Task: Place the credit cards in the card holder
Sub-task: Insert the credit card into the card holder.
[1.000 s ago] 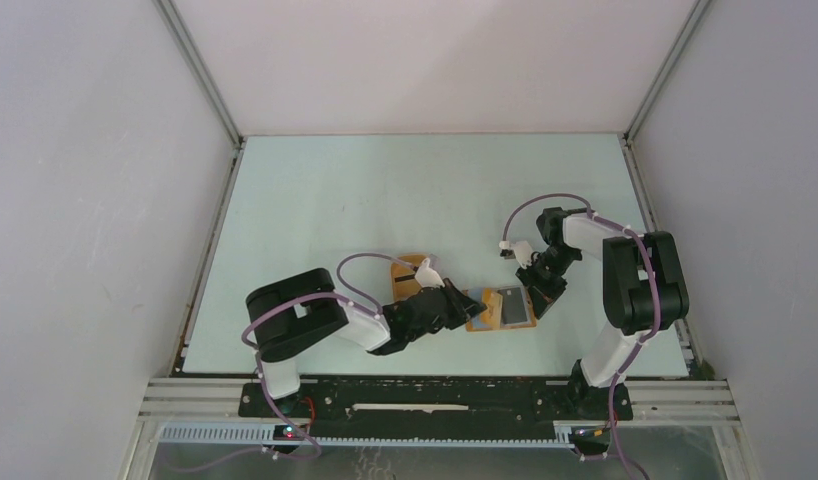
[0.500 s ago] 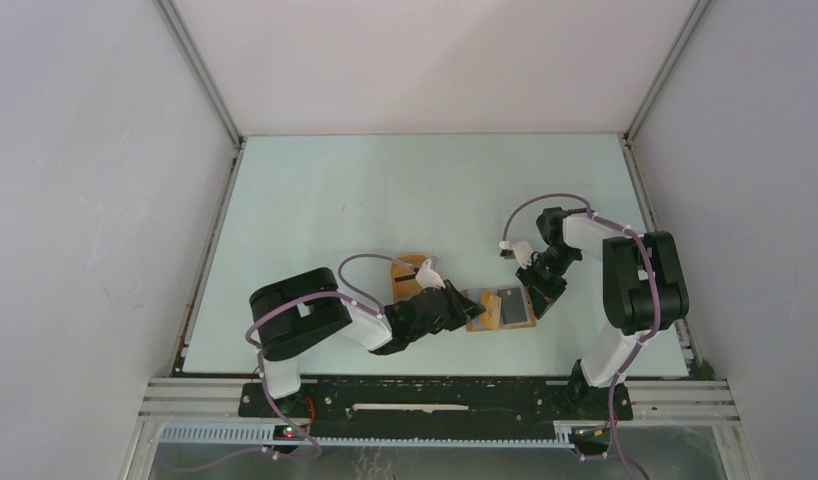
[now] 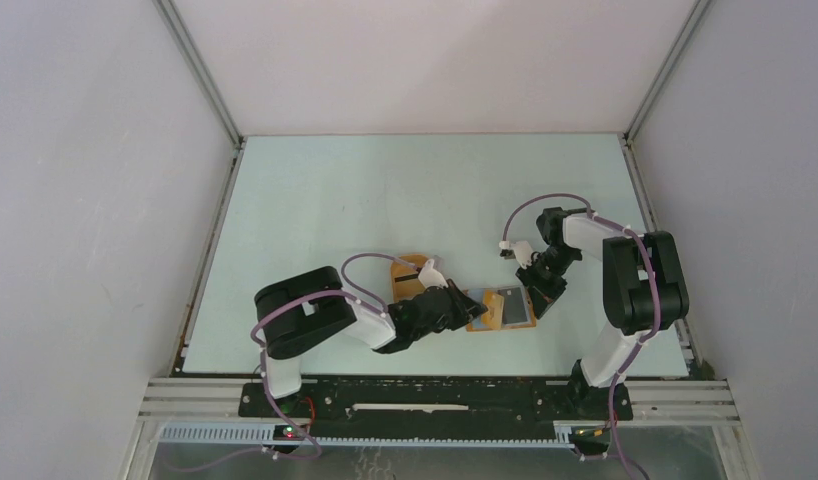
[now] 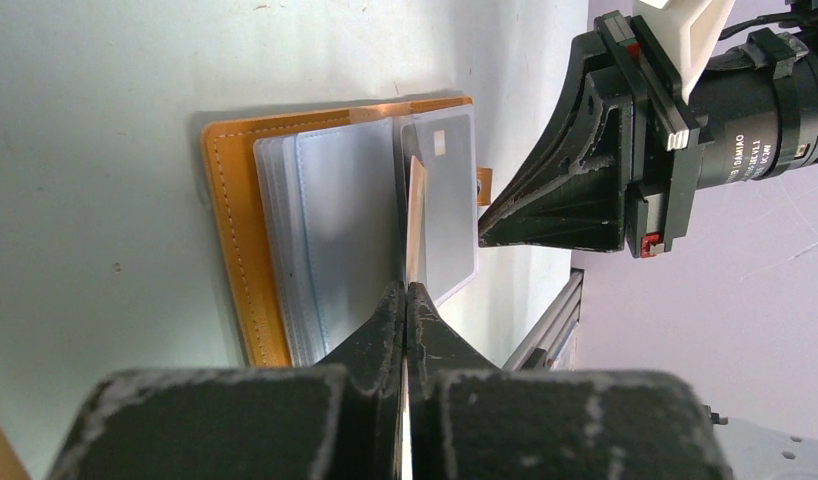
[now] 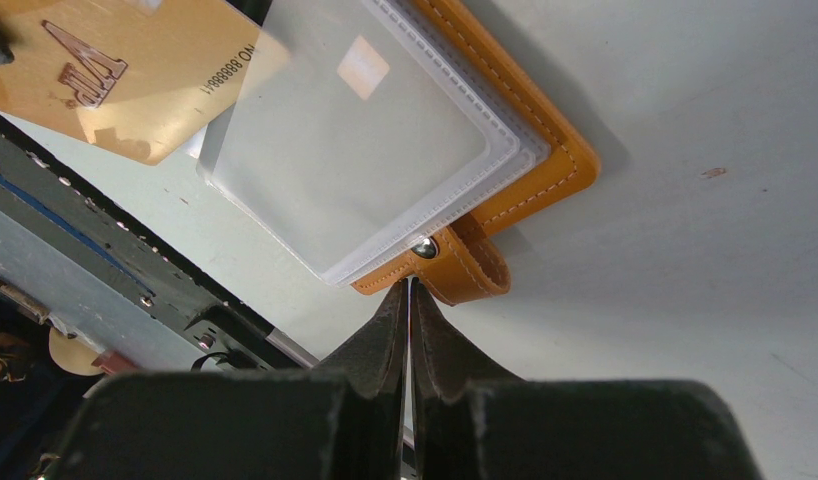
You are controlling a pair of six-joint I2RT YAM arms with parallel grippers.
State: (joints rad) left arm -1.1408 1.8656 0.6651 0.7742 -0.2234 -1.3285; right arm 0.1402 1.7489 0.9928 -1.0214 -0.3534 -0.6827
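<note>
Jaws of the left gripper (image 4: pixel 407 300) pinch a credit card (image 5: pixel 115 80) edge-up, its long axis pointing to twelve o'clock over the open card holder (image 4: pixel 230 230), with the sleeves (image 4: pixel 335 230) at eleven. Beyond, the right gripper (image 5: pixel 409 300), clenched on nothing, touches the holder's strap (image 5: pixel 475 272).

Slid the left arm's (image 3: pixel 300 322) elbow slightly toward frame right. Edged the left gripper (image 4: pixel 406 292) and its credit card (image 5: pixel 115 90) down toward the card holder (image 4: pixel 230 230).
</note>
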